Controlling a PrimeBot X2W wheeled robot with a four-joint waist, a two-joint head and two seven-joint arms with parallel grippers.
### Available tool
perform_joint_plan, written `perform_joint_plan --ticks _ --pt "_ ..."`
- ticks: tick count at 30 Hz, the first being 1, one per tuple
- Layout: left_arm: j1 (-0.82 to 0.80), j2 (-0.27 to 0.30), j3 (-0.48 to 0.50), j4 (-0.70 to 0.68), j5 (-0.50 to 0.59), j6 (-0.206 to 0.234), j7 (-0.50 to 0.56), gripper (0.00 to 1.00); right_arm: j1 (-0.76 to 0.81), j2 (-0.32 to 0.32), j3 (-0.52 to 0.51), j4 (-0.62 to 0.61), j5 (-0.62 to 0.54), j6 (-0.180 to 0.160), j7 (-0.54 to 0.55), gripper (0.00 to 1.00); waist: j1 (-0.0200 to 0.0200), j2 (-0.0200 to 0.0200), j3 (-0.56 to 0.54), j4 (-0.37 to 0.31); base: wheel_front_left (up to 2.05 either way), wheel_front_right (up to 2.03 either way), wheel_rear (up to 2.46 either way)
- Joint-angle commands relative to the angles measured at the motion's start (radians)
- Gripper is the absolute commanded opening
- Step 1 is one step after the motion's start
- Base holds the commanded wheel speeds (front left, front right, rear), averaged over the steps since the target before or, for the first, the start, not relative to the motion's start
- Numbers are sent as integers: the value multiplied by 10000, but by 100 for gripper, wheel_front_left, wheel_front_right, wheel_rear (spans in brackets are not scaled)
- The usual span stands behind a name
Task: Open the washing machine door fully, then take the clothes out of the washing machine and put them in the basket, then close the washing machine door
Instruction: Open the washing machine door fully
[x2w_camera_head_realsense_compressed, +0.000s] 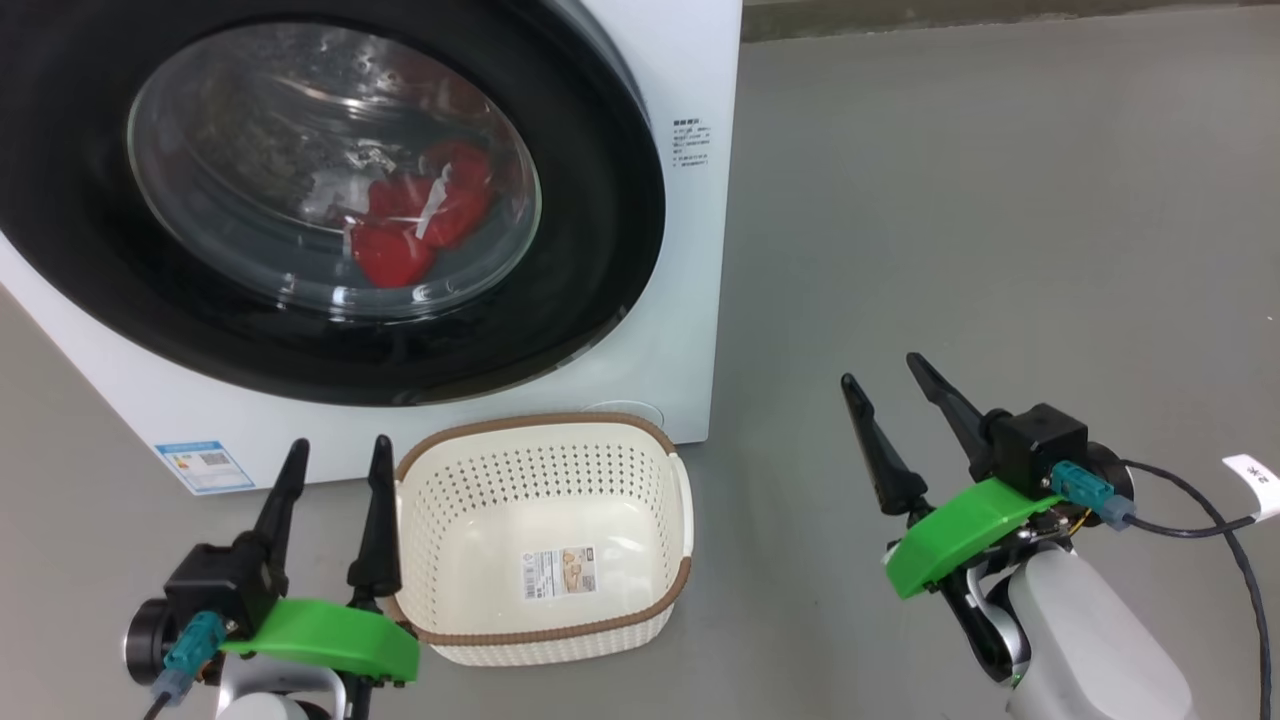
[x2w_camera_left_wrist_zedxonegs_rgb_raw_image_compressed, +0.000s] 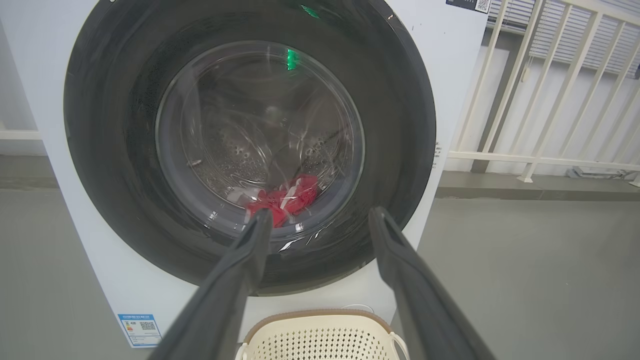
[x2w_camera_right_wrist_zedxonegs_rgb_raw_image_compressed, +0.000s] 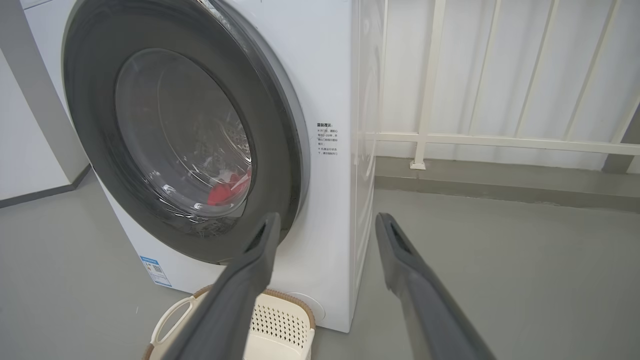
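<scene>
The white washing machine (x2w_camera_head_realsense_compressed: 700, 60) stands at the upper left with its round black-rimmed door (x2w_camera_head_realsense_compressed: 600, 250) closed against its front. Red clothes (x2w_camera_head_realsense_compressed: 415, 215) with a bit of white lie in the drum behind the glass, also seen as clothes (x2w_camera_left_wrist_zedxonegs_rgb_raw_image_compressed: 287, 197) and clothes (x2w_camera_right_wrist_zedxonegs_rgb_raw_image_compressed: 230, 187). The cream perforated basket (x2w_camera_head_realsense_compressed: 545, 455) sits on the floor just in front of the machine, with nothing in it. My left gripper (x2w_camera_head_realsense_compressed: 338, 455) is open beside the basket's left rim. My right gripper (x2w_camera_head_realsense_compressed: 885, 372) is open over bare floor to the right, holding nothing.
Grey floor (x2w_camera_head_realsense_compressed: 1000, 220) spreads to the right of the machine. A white railing (x2w_camera_right_wrist_zedxonegs_rgb_raw_image_compressed: 475, 140) runs along the wall behind it. A black cable (x2w_camera_head_realsense_compressed: 1200, 520) with a white tag hangs off my right wrist. A blue label (x2w_camera_head_realsense_compressed: 205, 465) marks the machine's lower front.
</scene>
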Motion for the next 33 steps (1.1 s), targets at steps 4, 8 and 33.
perform_joint_plan --ticks 4,8,33 --pt "-497 210 140 -368 -51 60 -122 100 -591 22 93 -419 157 6 -90 0 -1 0 239 142 0 0 0" --pt "-593 210 18 -542 -85 81 -122 100 -665 22 -7 -540 775 6 -90 0 -1 0 451 237 0 0 0" --pt "-1657 210 -521 -1881 -299 192 -122 100 -4244 22 945 325 9347 6 161 0 -1 0 3115 1083 0 0 0"
